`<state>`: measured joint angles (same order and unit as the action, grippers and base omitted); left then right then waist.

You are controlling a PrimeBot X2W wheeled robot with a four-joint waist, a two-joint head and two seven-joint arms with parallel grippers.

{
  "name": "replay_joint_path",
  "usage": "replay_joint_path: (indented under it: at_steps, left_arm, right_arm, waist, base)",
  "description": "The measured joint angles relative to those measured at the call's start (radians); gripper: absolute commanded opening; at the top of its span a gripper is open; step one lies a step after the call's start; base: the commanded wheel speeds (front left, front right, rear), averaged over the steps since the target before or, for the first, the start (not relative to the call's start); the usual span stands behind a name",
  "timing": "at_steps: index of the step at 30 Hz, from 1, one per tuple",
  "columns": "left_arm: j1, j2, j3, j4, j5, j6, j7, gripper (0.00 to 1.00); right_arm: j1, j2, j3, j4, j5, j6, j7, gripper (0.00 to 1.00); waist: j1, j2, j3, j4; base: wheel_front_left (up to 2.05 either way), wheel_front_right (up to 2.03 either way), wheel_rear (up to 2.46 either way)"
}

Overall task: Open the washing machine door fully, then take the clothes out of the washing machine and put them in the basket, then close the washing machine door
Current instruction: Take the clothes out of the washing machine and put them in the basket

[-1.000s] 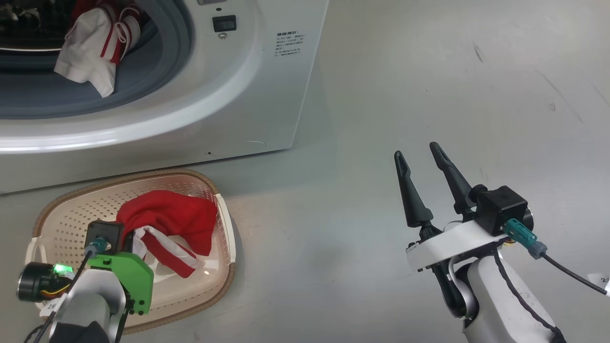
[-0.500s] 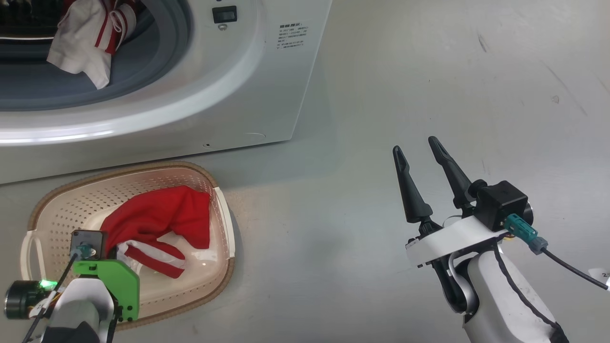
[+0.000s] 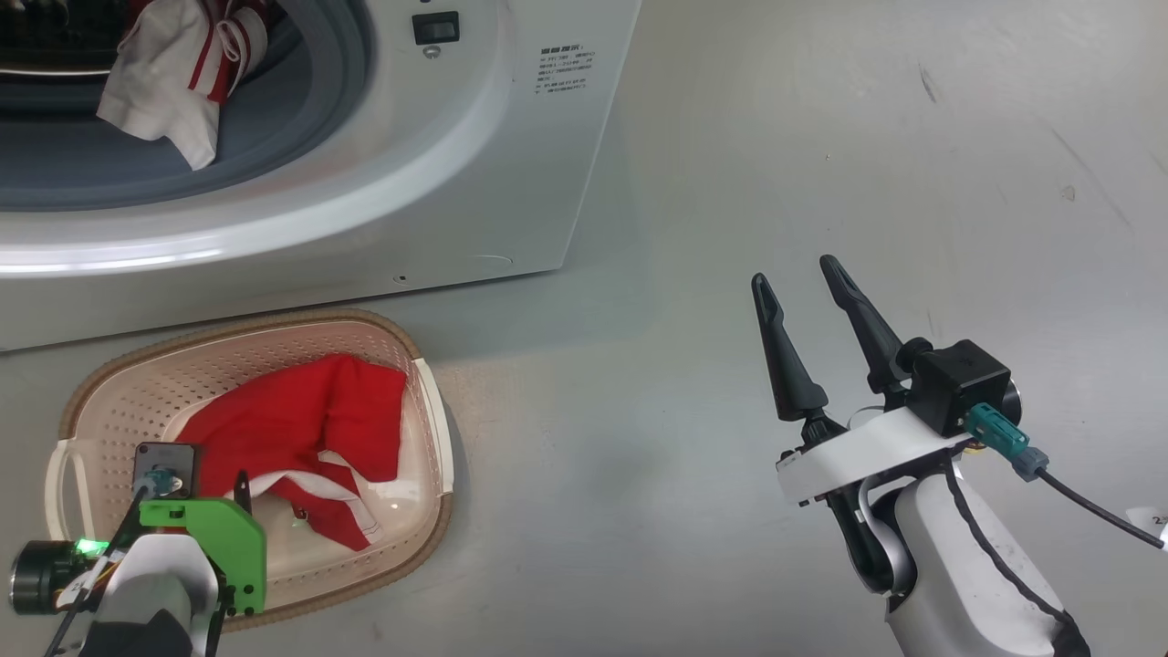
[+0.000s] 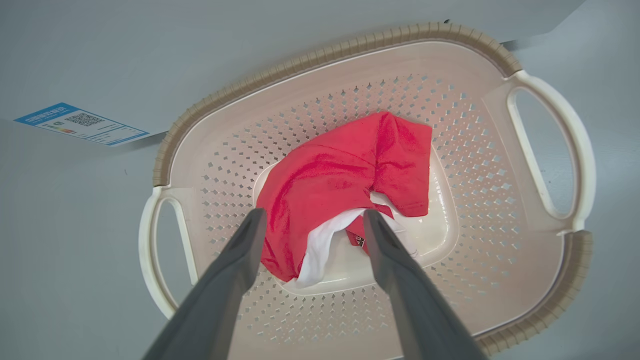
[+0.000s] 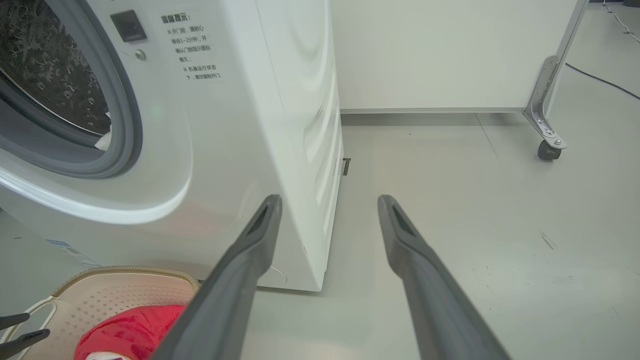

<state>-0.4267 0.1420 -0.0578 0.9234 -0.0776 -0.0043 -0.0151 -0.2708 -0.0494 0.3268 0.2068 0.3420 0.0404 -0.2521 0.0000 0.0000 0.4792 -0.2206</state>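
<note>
One red garment [image 4: 340, 175] lies loose in the basket [image 4: 350, 45], centre of the left wrist frame. My left gripper [image 4: 312, 220] hovers above it, fingers spread wide, holding nothing. The right gripper [image 3: 792, 271], lower right of the head frame, is likewise parted and empty. A second garment [image 3: 173, 100] hangs over the grey gasket [image 3: 306, 137] of the washing machine [image 3: 520, 182], upper left. I judge it light, limp and liable to snag. I would pinch its bunched fold, not the dangling white corner.

The washing machine [image 3: 511, 182] is cropped top and left, and the clothes [image 3: 160, 100] in it run off the top edge (blue label [image 4: 82, 123] print unreadable). A green bracket [image 3: 214, 538] hides the near rim of the basket [image 3: 429, 429].
</note>
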Motion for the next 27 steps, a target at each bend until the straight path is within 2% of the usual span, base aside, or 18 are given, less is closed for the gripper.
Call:
replay_joint_path:
  at_steps: [10, 16, 21, 27]
  left_arm:
    - [-0.028, -0.016, -0.007, 0.029, 0.000, 0.000, -0.071, 1.00]
    - [-0.045, -0.037, -0.013, 0.014, -0.002, -0.003, -0.189, 1.00]
    - [-0.045, -0.040, -0.035, -0.003, -0.001, -0.037, -0.222, 1.00]
    - [-0.044, -0.056, -0.044, -0.040, -0.001, -0.054, -0.234, 1.00]
  right_arm:
    - [-0.008, 0.000, -0.007, 0.013, 0.000, 0.000, 0.000, 1.00]
    - [-0.006, 0.000, -0.023, 0.030, 0.000, 0.000, 0.000, 1.00]
    - [0.008, 0.000, -0.036, 0.043, 0.000, 0.000, 0.000, 1.00]
    - [0.037, 0.000, -0.047, 0.057, 0.000, 0.001, 0.000, 1.00]
  waist:
    - [0.0000, 0.0000, -0.027, 0.011]
    - [0.0000, 0.0000, -0.094, 0.032]
    - [0.0000, 0.0000, -0.143, 0.049]
    - [0.0000, 0.0000, -0.196, 0.068]
  base:
    - [0.00, 0.00, 0.00]
    - [0.00, 0.00, 0.00]
    - [0.00, 0.00, 0.00]
    - [0.00, 0.00, 0.00]
